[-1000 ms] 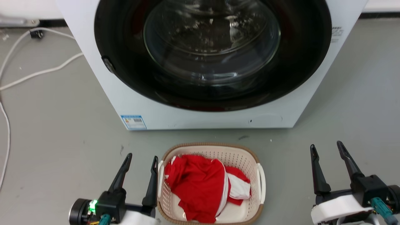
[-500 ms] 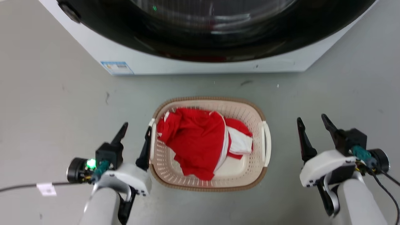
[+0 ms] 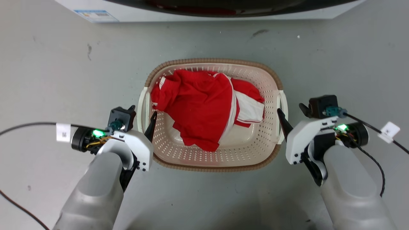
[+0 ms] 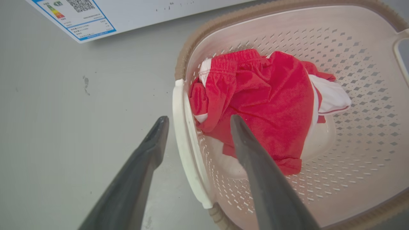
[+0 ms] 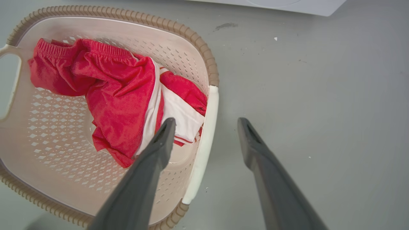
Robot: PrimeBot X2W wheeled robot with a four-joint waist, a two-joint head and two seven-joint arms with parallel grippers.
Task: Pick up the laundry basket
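Observation:
The laundry basket sits on the grey floor, cream with a perforated wall and a brown rim, and holds a red and white garment. My left gripper is open and straddles the basket's left white handle, one finger outside and one inside over the garment. On the other side my right gripper is open, astride the right white handle, its inner finger above the cloth. Neither pair of fingers has closed on a handle.
The washing machine's white lower front stands just beyond the basket, its energy label visible. A black cable trails left from my left wrist and another runs right from my right wrist. Bare floor surrounds the basket.
The head camera has tilted down, so the machine slid partly up out of the picture. My right gripper has moved in to the right handle. My left gripper now straddles the left handle.

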